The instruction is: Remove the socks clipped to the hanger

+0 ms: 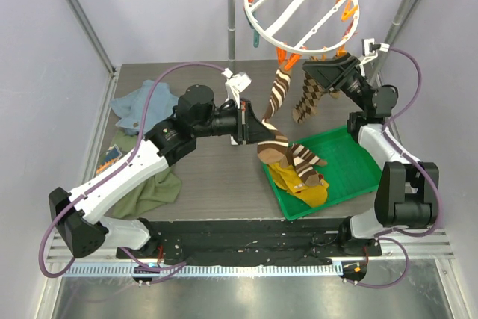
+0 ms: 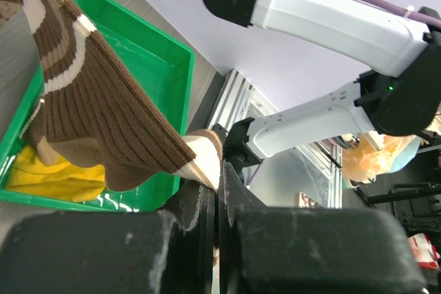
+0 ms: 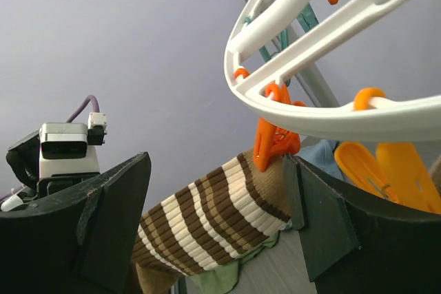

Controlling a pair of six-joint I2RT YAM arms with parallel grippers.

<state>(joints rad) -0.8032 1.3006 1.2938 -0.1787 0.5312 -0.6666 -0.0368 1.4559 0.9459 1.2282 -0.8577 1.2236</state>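
The white round hanger [image 1: 299,5] hangs from the rail at the top. Two socks are still clipped to it, a brown-and-white striped sock [image 1: 278,95] and a diamond-patterned sock [image 1: 305,104]. My left gripper [image 1: 258,131] is shut on that same brown striped sock [image 2: 89,101], which drapes down over the green tray [image 1: 351,162]. Yellow socks [image 1: 302,188] lie in that tray. My right gripper [image 1: 312,70] is open just below the hanger's rim [image 3: 310,101]. In the right wrist view, the clipped striped sock [image 3: 213,218] shows between its fingers, held by an orange clip [image 3: 272,135].
A blue cloth [image 1: 142,106] and an olive-green cloth [image 1: 153,188] lie at the table's left. The grey metal rail stand [image 1: 231,20] rises at the back. Orange and teal clips dangle around the ring. Side walls close in left and right.
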